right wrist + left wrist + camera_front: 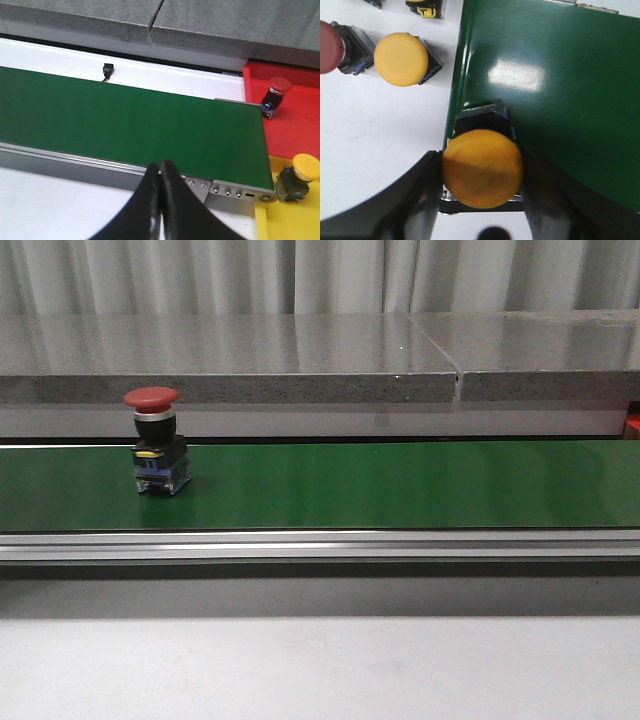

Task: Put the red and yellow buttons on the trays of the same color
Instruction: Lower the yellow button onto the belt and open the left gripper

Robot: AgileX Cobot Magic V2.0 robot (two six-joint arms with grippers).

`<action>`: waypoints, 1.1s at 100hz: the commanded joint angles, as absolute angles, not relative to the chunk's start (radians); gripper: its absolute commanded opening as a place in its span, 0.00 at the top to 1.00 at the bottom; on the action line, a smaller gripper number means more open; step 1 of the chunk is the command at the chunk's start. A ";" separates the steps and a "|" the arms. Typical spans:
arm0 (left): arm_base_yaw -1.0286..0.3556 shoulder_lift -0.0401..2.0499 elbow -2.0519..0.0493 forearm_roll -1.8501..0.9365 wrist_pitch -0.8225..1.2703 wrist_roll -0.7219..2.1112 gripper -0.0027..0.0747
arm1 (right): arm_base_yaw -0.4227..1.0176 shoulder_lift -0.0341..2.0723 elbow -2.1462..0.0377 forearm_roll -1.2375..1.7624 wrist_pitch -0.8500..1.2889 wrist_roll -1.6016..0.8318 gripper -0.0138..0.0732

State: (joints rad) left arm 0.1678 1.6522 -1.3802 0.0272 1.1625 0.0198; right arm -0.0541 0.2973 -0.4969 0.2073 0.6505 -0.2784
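I'm watching my left hand [482, 200] gripping a yellow button [483, 168] by the body, cap facing the wrist camera at the lower middle of that frame, right over the edge of the green belt [555, 90] where it meets the white desk [375, 140]. My guess is it's about to set the button on the belt so it rides down to the trays. More spares are sitting in the upper left of that frame: another yellow one [401, 59] and a red one [330, 46] cut off by the edge. In the front view, a red button [155, 440] is standing upright on the belt at the left. My right hand [161, 172] is hanging closed and empty at the bottom of its frame, waiting near the belt's end, I think. At the right edge there, the red tray [290, 120] is already holding a red button [275, 92] and the yellow tray [295, 215] a yellow one [299, 175], so sorting's partway along.
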 commanded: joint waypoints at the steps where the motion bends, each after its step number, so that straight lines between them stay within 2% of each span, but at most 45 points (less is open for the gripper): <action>1: 0.162 1.612 -1.413 0.014 1.127 0.020 0.32 | -0.055 0.304 -0.522 0.221 0.579 -0.286 0.92; 6: 0.162 1.612 -1.413 0.009 1.121 0.021 0.25 | -0.055 0.304 -0.522 0.221 0.579 -0.286 0.92; 15: 0.162 1.606 -1.413 -0.024 1.097 0.047 0.24 | -0.055 0.304 -0.522 0.221 0.579 -0.286 0.92; 30: 0.161 1.553 -1.413 -0.181 1.022 0.163 0.29 | -0.055 0.304 -0.522 0.221 0.579 -0.286 0.92; 43: 0.130 1.492 -1.413 -0.196 0.992 0.205 0.34 | -0.055 0.304 -0.522 0.221 0.576 -0.286 0.92; 50: 0.110 1.455 -1.411 -0.191 0.975 0.206 0.41 | -0.055 0.304 -0.522 0.221 0.576 -0.286 0.92; 57: 0.084 1.415 -1.405 -0.184 0.960 0.218 0.54 | -0.055 0.304 -0.522 0.221 0.575 -0.286 0.92; 73: -0.008 1.308 -1.341 -0.176 0.897 0.227 0.99 | -0.055 0.304 -0.522 0.221 0.572 -0.286 0.92; 98: -0.158 1.099 -1.184 -0.103 0.792 0.212 0.99 | -0.055 0.304 -0.522 0.221 0.572 -0.286 0.92; 110: -0.212 0.982 -1.105 -0.019 0.764 0.112 0.99 | -0.055 0.304 -0.522 0.222 0.567 -0.286 0.92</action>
